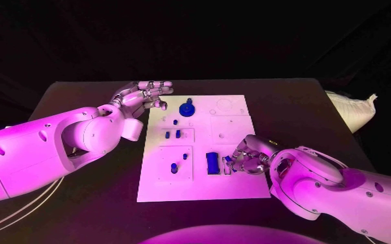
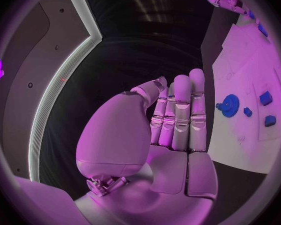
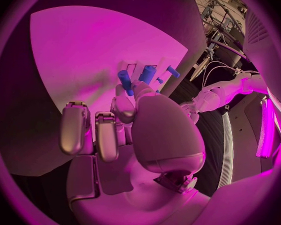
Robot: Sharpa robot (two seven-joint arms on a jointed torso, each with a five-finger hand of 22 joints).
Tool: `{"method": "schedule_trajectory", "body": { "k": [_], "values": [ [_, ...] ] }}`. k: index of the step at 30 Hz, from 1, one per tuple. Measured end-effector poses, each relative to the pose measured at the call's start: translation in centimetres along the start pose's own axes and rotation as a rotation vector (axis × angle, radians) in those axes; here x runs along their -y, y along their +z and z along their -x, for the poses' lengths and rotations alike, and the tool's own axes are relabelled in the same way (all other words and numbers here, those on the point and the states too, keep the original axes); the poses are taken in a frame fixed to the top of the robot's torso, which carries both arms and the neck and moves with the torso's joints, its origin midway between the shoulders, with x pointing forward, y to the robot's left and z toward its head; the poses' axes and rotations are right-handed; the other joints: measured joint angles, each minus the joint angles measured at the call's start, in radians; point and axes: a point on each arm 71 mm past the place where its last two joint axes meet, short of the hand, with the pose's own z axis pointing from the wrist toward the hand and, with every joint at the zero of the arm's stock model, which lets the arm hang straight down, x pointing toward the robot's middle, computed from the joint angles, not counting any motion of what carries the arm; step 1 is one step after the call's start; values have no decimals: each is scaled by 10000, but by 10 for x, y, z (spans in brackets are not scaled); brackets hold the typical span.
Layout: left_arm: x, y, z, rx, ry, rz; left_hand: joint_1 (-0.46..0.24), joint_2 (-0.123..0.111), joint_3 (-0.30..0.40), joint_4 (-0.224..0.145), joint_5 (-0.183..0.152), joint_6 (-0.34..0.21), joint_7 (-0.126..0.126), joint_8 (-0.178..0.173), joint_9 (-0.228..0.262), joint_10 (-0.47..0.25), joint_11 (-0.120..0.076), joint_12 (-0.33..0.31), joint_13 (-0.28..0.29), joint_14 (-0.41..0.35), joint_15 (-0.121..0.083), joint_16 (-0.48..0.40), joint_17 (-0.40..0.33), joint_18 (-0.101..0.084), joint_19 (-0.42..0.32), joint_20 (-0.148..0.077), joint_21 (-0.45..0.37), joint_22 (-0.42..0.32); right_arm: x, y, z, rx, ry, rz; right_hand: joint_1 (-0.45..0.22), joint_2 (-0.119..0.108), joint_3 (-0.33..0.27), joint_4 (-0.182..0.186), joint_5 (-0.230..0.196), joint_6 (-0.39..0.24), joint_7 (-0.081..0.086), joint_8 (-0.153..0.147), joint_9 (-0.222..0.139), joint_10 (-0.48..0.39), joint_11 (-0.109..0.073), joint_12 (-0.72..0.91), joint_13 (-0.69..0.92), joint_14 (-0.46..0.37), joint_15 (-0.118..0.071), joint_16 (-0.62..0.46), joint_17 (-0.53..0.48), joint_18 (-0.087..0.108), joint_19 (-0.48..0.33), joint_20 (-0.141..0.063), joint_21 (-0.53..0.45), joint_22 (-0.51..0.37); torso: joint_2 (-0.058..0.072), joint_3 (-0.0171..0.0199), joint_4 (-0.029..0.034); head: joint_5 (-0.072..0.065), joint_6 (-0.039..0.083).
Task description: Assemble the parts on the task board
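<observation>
The right hand [image 1: 247,161] pinches a blue peg [image 3: 125,81] over the board [image 1: 236,187]; next, I judge, seating it. The left hand [image 1: 145,98] hovers open, empty.

The task board [image 1: 236,190] lies mid-table [image 1: 81,94] (parts [image 1: 212,162] on it), a hand at each side.

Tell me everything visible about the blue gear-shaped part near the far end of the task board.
The blue gear is a small, round, toothed piece, plastic by the look of it, with a raised hub or stub at its middle. It sits on the white task board near its far edge, toward the left arm's side. The left wrist view shows it too, teeth plain around its rim. Nothing touches it: the left hand hovers just beside the board's far corner, fingers apart, holding nothing.
</observation>
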Motion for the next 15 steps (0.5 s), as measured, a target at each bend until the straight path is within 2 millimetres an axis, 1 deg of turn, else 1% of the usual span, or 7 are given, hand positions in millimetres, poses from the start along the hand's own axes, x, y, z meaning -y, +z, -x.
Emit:
{"method": "schedule_trajectory", "body": {
  "k": [2, 4, 7, 9, 10, 14, 15],
  "values": [
    [0, 0, 0, -7, 0, 0, 0, 0, 0, 0, 0, 0, 0, 0, 0, 0, 0, 0, 0, 0, 0, 0, 0, 0, 0, 0, 0, 0, 0, 2, -1, -82, -6, -15, -117, 8, -38, 38, 186, 48, 21, 0, 22, 3, -3, 23, 1, 0, 0, 18, 0, 0, 0, 0, 0, 12, -1, 5, 0, 4, 0],
    [0, 0, 0, -14, 0, 0, 0, 0, 0, 0, 0, 0, 0, 0, 0, 0, 0, 0, 0, 0, 0, 0, 0, 1, 0, 0, 0, 0, -1, 3, -2, -136, -19, -19, -183, -18, -37, 38, 264, 88, -18, 1, 40, 18, -19, 9, 0, -34, -34, 18, 0, 0, 34, -35, 6, 19, -2, 7, 0, 5, -1],
    [0, 0, -1, -21, -1, 0, 0, 0, 0, 0, 0, 0, 0, 0, 0, 0, 0, 0, 0, 0, 0, 0, 0, 0, 0, 0, 0, 0, -2, 4, -3, -209, -47, -8, -203, 1, -56, 56, 308, 97, -26, 2, 73, 20, -21, -76, -38, 2, -70, 18, -1, 0, 34, -34, 41, 19, -2, 10, 1, 12, -1],
    [0, 0, -1, -25, 0, 0, 0, 0, 0, 0, 0, 0, 0, 0, 0, 0, 0, 0, 0, 0, 0, 0, 0, 0, 0, 0, 0, 0, -2, 4, -4, -252, -73, -6, -271, 61, -65, 65, 320, 157, -15, 12, 86, 21, -20, -159, -75, 1, -70, 18, -1, 1, 34, -35, 41, 19, -2, 11, 2, 18, -6],
    [0, 0, -1, -27, 0, 0, 0, 0, 0, 0, 0, 0, 0, 0, 0, 0, 0, 0, 0, 0, 0, 0, 0, 0, 0, 0, 0, 0, -3, 5, -4, -270, -83, -2, -325, 37, -65, 65, 320, 177, -36, 13, 92, 29, -28, -171, -103, 1, -70, 18, -1, 0, 34, -34, 41, 18, -2, 11, 2, 23, -10],
    [0, 0, -1, -34, -1, 2, 0, 0, 0, 0, 0, 0, 0, 0, 0, 0, 0, 0, 0, 0, 0, 0, -1, 1, 0, 0, 0, -1, -4, 6, -4, -296, -127, 1, -444, 57, -96, 97, 325, 180, -40, 23, 125, 39, -33, -300, -185, 2, -70, 18, -1, 1, 34, -34, 41, 18, -1, 10, 0, 27, -19],
    [0, 0, -1, -36, 0, 3, 0, 0, 0, 0, 0, 0, 0, 0, 0, 0, 0, 4, -2, 0, 0, 0, -7, 1, 0, 0, 0, -4, -4, 6, -4, -302, -138, 3, -508, 122, -122, 119, 359, 197, -58, 59, 127, 40, -32, -348, -206, 2, -70, 18, -2, 0, 34, -34, 41, 18, -1, 10, 0, 30, -22]
  ]
}}
